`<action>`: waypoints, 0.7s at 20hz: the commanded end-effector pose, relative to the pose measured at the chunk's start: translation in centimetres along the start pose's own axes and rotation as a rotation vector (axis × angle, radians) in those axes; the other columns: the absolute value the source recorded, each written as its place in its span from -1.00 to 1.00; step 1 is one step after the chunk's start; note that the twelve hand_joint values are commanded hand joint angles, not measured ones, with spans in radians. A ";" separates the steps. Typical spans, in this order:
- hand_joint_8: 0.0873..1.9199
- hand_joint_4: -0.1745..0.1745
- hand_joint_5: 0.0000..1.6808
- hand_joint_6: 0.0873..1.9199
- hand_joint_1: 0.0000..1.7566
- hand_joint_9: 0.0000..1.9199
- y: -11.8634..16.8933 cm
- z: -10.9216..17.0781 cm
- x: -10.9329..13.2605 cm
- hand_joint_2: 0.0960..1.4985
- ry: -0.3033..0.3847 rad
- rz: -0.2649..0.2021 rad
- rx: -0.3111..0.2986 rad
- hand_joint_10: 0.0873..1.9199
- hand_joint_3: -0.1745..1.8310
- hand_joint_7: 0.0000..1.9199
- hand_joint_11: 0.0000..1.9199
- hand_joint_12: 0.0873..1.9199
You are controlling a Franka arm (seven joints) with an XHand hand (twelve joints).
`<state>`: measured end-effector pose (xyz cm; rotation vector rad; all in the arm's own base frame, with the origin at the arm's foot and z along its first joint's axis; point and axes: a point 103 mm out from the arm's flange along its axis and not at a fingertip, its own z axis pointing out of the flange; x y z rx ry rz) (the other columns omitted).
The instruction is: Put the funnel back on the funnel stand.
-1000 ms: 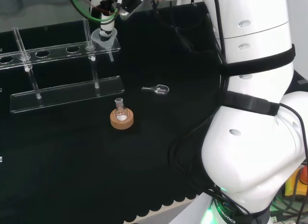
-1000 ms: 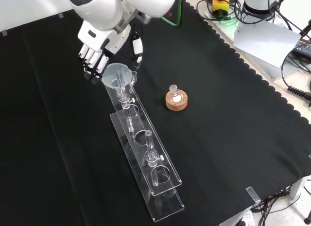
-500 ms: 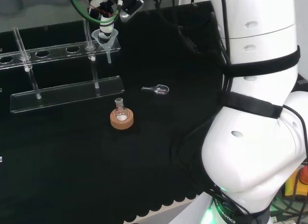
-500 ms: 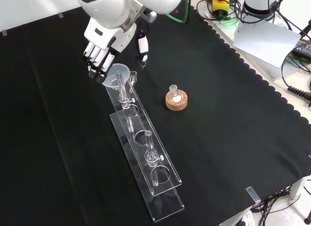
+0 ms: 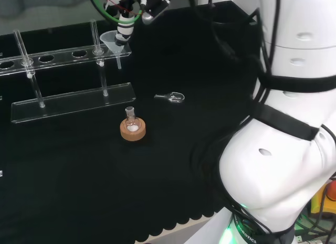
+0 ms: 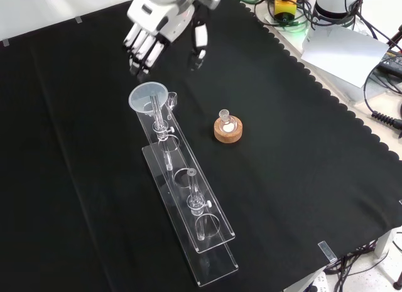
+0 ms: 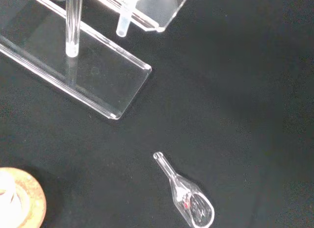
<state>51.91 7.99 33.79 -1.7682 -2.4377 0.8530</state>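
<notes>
Hand [image 6: 155,29] now lifted clear, fingers straight and spread, holding nothing; half a second ago it was down at the funnel's rim. Funnel [image 6: 148,98] sits in the end hole of the funnel stand [image 6: 188,198], stem through the rack, so placement looks done. Wrist view picks up a small glass scoop [image 7: 186,198] on the cloth, partly seen from the front.

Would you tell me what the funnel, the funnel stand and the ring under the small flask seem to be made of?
Funnel: cloudy plastic, rather matte; the cloth shows through it. Funnel stand: clear sheet, likely acrylic, with bright polished edges. Ring: matte tan, speckled, apparently cork.
</notes>
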 end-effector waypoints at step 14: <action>-0.36 -0.30 -0.54 -1.00 -0.30 -0.54 -17.5 7.1 1.0 -0.08 0.207 0.276 -0.172 -0.37 -0.36 -0.78 -0.70 0.43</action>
